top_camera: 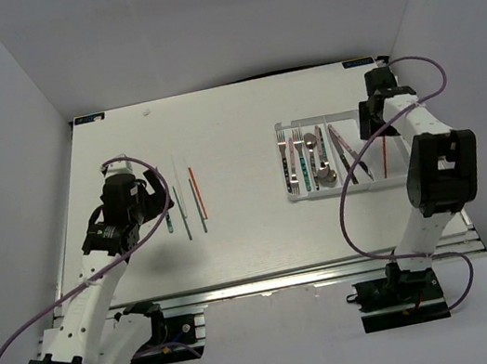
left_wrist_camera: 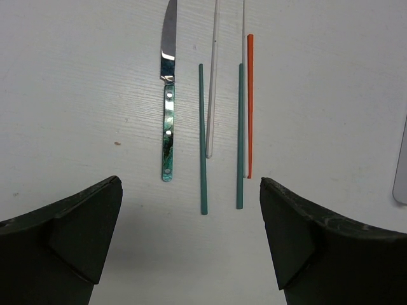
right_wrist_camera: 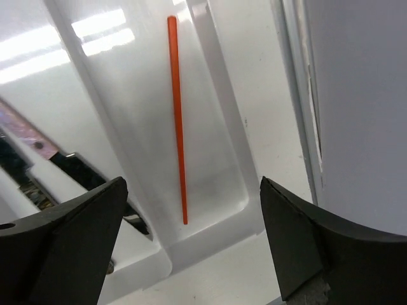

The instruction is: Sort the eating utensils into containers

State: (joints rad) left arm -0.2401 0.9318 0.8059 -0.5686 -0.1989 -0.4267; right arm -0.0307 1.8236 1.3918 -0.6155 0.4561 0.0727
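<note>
While the right end effector (right_wrist_camera: 191, 190) is gaping empty above a thin red chopstick (right_wrist_camera: 178, 121) in the white plastic tray (right_wrist_camera: 140, 114), the left end effector (left_wrist_camera: 191, 190), likewise open, is hovering over light, slippery teal chopsticks (left_wrist_camera: 203, 140) on the desk (left_wrist_camera: 76, 95), probably best pinched mid-length.

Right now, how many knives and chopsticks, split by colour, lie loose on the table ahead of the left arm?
Teal-handled knife: 1
Green chopsticks: 2
White chopsticks: 2
Red chopstick: 1
Total: 6
</note>
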